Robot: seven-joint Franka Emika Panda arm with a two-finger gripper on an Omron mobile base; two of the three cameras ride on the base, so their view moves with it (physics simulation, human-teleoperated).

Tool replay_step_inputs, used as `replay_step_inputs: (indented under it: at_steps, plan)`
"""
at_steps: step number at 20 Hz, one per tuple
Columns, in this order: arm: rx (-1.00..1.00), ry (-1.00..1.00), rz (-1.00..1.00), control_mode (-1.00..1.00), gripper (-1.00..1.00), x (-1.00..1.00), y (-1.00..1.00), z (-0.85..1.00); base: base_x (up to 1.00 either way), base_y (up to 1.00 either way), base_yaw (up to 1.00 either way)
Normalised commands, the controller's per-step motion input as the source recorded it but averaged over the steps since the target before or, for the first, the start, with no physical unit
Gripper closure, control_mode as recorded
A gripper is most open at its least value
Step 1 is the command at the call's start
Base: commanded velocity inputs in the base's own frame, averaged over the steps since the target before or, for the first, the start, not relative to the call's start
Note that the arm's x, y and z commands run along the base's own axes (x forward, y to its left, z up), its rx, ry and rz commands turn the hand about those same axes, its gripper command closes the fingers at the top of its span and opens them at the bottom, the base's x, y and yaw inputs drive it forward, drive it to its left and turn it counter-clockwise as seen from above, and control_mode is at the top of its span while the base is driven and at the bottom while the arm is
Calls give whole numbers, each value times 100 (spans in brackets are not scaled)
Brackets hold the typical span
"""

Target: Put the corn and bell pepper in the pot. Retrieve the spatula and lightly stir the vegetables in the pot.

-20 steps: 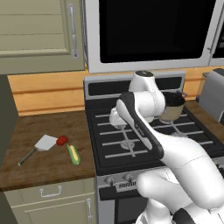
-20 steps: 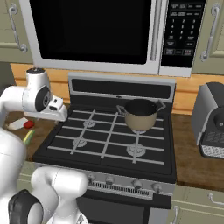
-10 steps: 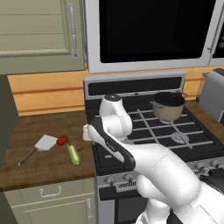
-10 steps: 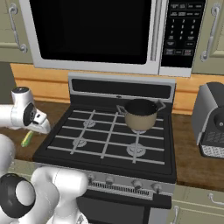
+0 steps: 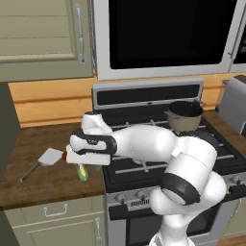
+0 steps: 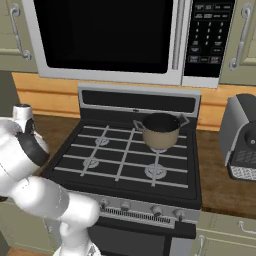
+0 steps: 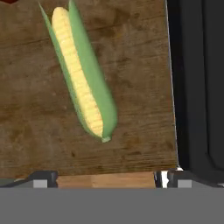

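- Bell pepper (image 5: pixel 64 155): only a thin red sliver shows at the arm's left side in the left base view; the rest is hidden behind the arm.
- Corn (image 5: pixel 83 171): upper part covered by the arm in the left base view; in the hand view its tip is cut off by the top edge.
- Gripper (image 7: pixel 106 178): fingertips barely poke up at the bottom of the hand view; nothing between them.
- Spatula (image 5: pixel 42 161): dark handle plainly visible to its end in the left base view.
- Coffee machine: cropped by the right edge.
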Motion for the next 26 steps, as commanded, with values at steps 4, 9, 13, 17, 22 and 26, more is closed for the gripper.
replay_step_inputs:
  at_steps: [4,9,13,17,22,26]
  plan:
    - [-12,27,0,-100,-100,24,84,-59,0,0,0]
    - [-7,6,0,-100,-100,16,27,-49,0,0,0]
    - [-1,-1,0,-100,-100,1,-11,-14,0,0,0]
    - [0,-7,6,-100,-100,1,-37,-6,0,0,0]
    - [0,-9,11,-100,-100,-1,-59,-16,0,0,0]
    - [14,-8,13,-100,-100,-1,-39,-62,0,0,0]
